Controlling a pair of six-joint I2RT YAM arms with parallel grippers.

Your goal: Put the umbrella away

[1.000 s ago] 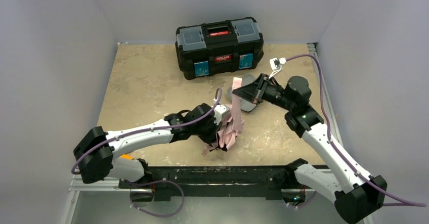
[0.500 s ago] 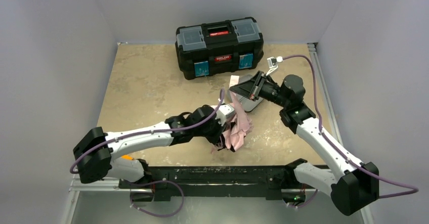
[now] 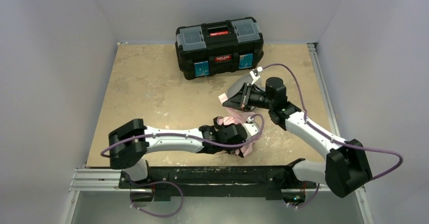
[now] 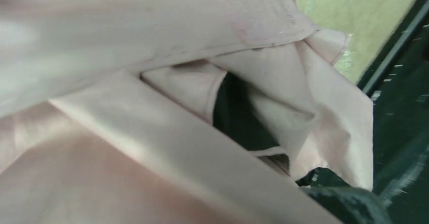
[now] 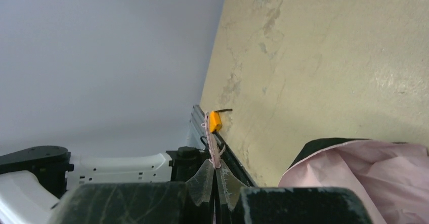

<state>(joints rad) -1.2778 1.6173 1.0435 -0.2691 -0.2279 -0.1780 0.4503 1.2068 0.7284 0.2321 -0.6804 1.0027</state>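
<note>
The umbrella (image 3: 237,119) is a crumpled pale pink bundle near the table's front middle. My left gripper (image 3: 239,139) is buried in it and closed on the fabric. Pink folds (image 4: 152,148) fill the left wrist view and hide the fingers. My right gripper (image 3: 228,100) hovers just behind and above the bundle, shut on a thin pink strap (image 3: 223,98) of the umbrella. In the right wrist view that strap (image 5: 212,138) sticks out edge-on from the pressed-together clear pads (image 5: 202,181), and more pink fabric (image 5: 364,178) lies at the lower right.
A shut black toolbox (image 3: 219,46) with a red handle stands at the back. A small grey case (image 3: 248,80) lies behind my right gripper. The black rail (image 3: 212,176) runs along the near edge, with a small orange piece (image 5: 216,120) beside it. Grey walls close in both sides.
My left arm has swung right along the front edge, carrying the pink bundle. My right gripper has moved left and nearer, still pinching the strap.
</note>
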